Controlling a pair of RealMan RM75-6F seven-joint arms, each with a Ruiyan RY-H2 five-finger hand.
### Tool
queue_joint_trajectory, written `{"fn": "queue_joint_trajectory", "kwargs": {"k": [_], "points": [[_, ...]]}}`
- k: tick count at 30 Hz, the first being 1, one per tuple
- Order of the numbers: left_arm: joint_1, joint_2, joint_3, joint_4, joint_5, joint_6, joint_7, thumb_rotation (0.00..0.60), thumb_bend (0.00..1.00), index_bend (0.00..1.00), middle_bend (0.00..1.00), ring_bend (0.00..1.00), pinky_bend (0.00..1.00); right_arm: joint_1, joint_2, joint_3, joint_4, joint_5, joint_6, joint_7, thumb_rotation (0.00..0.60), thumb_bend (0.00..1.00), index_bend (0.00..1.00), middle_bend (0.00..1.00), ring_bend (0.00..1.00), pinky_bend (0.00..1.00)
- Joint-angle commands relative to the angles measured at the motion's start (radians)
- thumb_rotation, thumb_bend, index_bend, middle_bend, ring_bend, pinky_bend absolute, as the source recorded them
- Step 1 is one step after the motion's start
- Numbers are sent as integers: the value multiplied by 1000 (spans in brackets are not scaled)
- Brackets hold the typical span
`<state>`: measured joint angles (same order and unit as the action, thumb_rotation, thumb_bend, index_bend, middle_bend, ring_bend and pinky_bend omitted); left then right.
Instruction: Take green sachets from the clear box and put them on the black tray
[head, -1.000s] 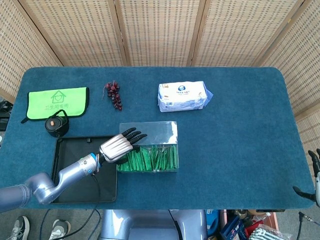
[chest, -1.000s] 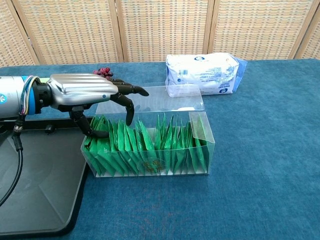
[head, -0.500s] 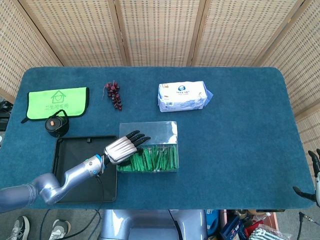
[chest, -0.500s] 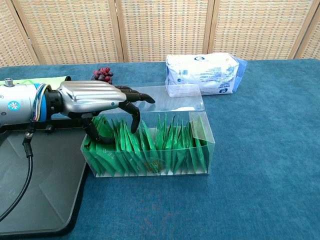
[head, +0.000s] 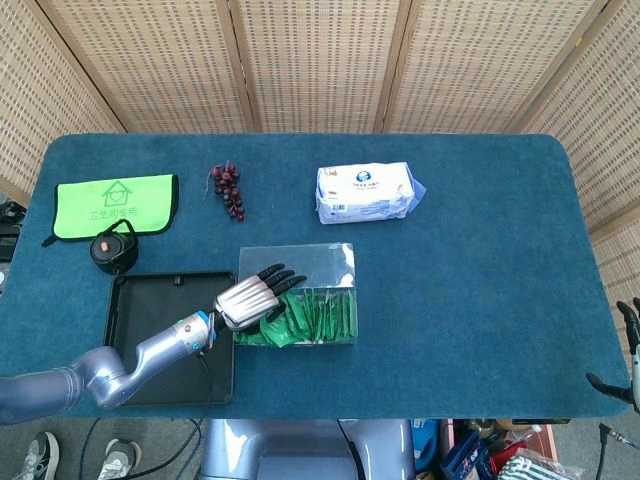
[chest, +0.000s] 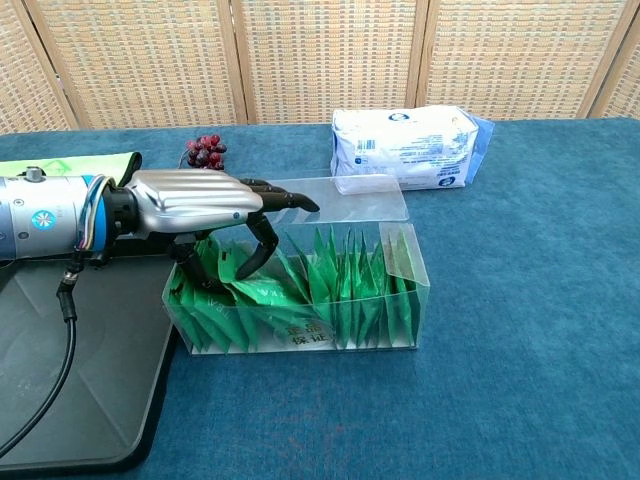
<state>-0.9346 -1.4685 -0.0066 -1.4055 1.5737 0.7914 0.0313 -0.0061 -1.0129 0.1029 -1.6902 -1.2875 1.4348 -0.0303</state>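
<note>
The clear box (head: 322, 263) (chest: 406, 272) stands mid-table, packed with upright green sachets (head: 322, 318) (chest: 352, 292). My left hand (head: 248, 298) (chest: 195, 208) reaches into its left end from over the black tray (head: 128, 302) (chest: 80, 385). Its thumb and a curled finger pinch a green sachet (chest: 226, 266) still down inside the box, and the sachets beside it lean over. The other fingers stretch out above the box. My right hand (head: 626, 350) shows only at the far right edge of the head view, fingers apart, holding nothing.
A white tissue pack (head: 365, 192) (chest: 405, 145) lies behind the box. Dark grapes (head: 228, 189) (chest: 205, 151) sit at the back left. A green cloth (head: 115, 205) and a small black pot (head: 113, 251) lie beyond the tray. The box's clear lid (chest: 352, 198) hangs open at the back.
My left hand has sunk lower and further into the box, its finger curling towards the thumb. The sachets at the left end have tipped over from upright. The right hand has not moved.
</note>
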Motion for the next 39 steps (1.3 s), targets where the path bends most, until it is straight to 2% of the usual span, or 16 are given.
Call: {"fn": "queue_joint_trajectory", "kwargs": {"k": [1,12,39], "points": [[1,5,-3,-5,-2,5,1,600,484,720,0,0,0,0,1,-1,0,-2,1,1,600,0,0,0,0,0],[-1,50,-11,-57,-10,14,6,600,489,728,0,0,0,-2,3,-3,-3,-8,6,3,600,0,0,0,0,0],[0,281,-54,-278,-55,20,29,600,532,733,0,0,0,-8,6,-9,-16,-26,22,0,600,0,0,0,0,0]]}}
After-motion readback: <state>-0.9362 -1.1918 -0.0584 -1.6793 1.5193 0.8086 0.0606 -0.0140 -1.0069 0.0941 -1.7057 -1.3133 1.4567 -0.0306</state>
